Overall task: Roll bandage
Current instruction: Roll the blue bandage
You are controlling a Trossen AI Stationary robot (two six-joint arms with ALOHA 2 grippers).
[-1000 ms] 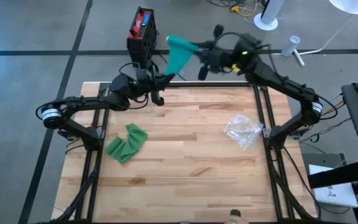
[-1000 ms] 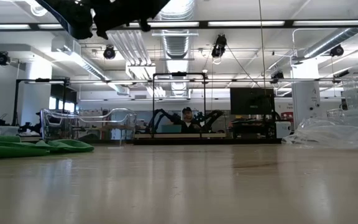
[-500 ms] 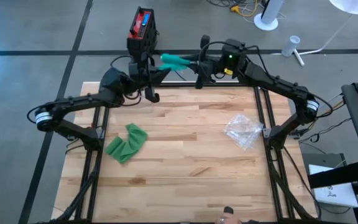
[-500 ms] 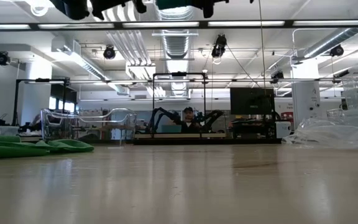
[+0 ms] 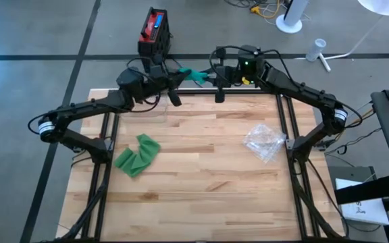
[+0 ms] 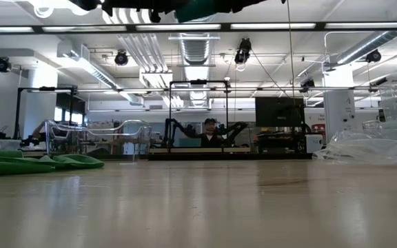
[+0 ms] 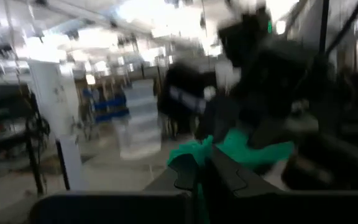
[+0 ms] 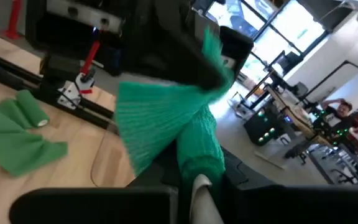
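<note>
Bandage (image 5: 193, 74), green, held up in the air above the far edge of the wooden worktop (image 5: 201, 189), stretched short between the two arms. Left gripper (image 5: 175, 79) closed on the bandage's left end; the left wrist view shows its fingers (image 7: 188, 174) pinched together with green fabric bunched just beyond them. Right gripper (image 5: 216, 75) closed on the bandage's other end; the right wrist view shows the fabric (image 8: 166, 124) fanning out from between the fingers (image 8: 247, 180), with a narrow gathered section running down into the grip. Both grippers sit close together, facing each other, near the middle of the worktop's far edge. Second green bandage (image 5: 138, 155) lies loose and crumpled on the worktop, toward its left side, well apart from the grippers. Clear plastic wrapper (image 5: 265, 142) lies on the worktop's right side. Red and black box (image 5: 154, 34) stands on the floor beyond the worktop's far edge.
</note>
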